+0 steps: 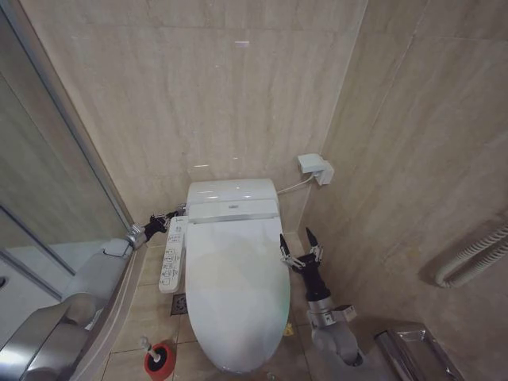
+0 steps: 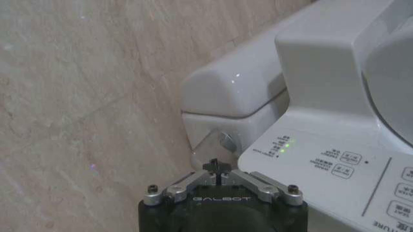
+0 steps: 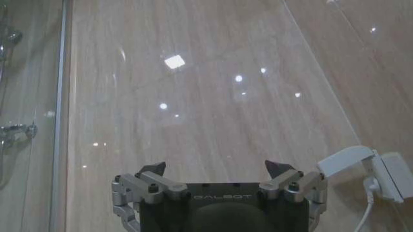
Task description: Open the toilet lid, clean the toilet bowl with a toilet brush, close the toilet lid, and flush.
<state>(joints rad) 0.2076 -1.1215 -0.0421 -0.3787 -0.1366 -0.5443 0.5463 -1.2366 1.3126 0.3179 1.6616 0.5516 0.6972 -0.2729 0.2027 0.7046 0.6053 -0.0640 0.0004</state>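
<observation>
In the head view, the toilet lid [image 1: 236, 286] is seen shut flat over the toilet bowl [image 1: 238, 361], against the tiled wall [image 1: 198, 95]. The button panel [image 1: 172, 254] is set along the bowl's left side. The left gripper [image 1: 159, 223] is held at the rear left corner of the toilet, just beside the tank [image 1: 232, 192] and the panel's top end. The right gripper [image 1: 299, 248] is raised just beside the lid's right edge, fingers spread wide, nothing held. The toilet brush [image 1: 159, 355] is parked in its red holder [image 1: 159, 363] on the floor, near the bowl's front left, well apart from both grippers.

In the left wrist view, the left gripper [image 2: 218, 166] is seen with fingertips pressed together, nothing between them, pointed at a round metal flush button [image 2: 227, 140] on the tank's side and close to it; contact cannot be told. The panel [image 2: 335, 179] lies just beside it.

In the right wrist view, the right gripper [image 3: 219, 169] is shown released, aimed at the wall, with a wall socket [image 3: 377, 171] off to one side.

Judged: the lid is stiff, light, glossy plastic, likely slippery; it is best hooked under its front rim and swung on the rear hinge. The brush is light, and is best taken by its thin stick handle.
</observation>
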